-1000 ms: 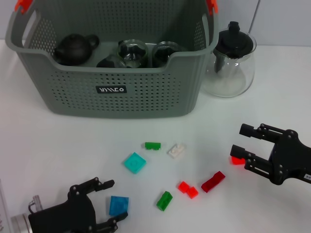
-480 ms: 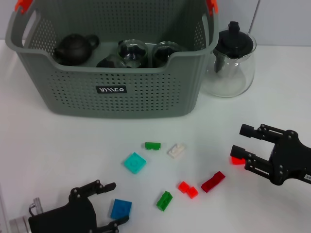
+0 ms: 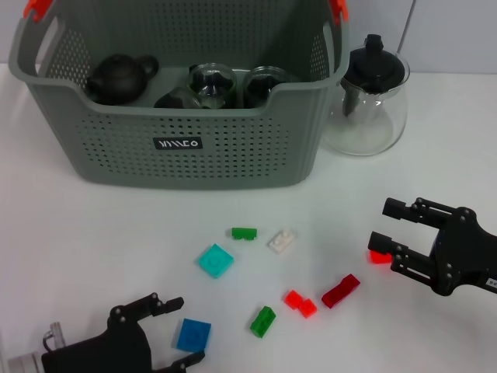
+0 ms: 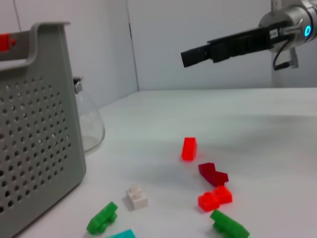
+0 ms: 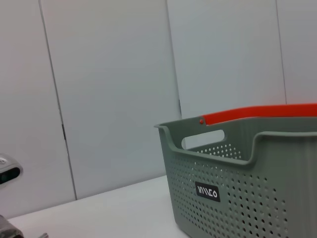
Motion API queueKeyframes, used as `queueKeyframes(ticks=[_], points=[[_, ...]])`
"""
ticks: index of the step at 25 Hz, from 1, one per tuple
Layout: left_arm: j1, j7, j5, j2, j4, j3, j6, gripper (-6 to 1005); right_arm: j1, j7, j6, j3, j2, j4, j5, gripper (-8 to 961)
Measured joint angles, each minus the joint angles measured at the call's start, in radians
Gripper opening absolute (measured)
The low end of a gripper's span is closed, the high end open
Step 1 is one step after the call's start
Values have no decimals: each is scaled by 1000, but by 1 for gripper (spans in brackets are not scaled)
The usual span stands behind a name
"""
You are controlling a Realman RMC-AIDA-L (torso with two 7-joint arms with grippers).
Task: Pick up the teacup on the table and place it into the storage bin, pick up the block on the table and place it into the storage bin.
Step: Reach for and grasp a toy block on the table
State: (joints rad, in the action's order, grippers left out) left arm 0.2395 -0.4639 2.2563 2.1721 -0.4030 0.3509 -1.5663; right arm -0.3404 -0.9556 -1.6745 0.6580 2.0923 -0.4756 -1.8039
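The storage bin stands at the far side of the table, a large grey perforated basket with orange handle clips and a small black label with white lettering on its near wall. Inside it I see 1 dark round teapot toward my left, and beside it 2 clear glass cups close together near the middle; a third dark shape lies low in front of them, and I cannot tell what it is. Just beside the bin on my right stands 1 glass pitcher with a black lid, outside the basket.

The blocks lie loose on the table in front of the bin. I count 9: 1 blue square block, 1 cyan square block, 2 green blocks, 1 white block, and 4 red blocks, 1 of which is a darker red.

My left gripper is low at the near edge of the table, fingers spread apart with the blue block lying between them, not clamped. My right gripper hovers at the right, fingers apart and holding nothing, with 1 bright red block just under its lower finger.
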Motion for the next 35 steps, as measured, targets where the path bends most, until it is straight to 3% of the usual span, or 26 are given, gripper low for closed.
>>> queueKeyframes(ticks=[35], points=[[24, 41, -42, 2, 68, -6, 95, 710, 11, 0, 1, -2, -3, 9, 0, 594]])
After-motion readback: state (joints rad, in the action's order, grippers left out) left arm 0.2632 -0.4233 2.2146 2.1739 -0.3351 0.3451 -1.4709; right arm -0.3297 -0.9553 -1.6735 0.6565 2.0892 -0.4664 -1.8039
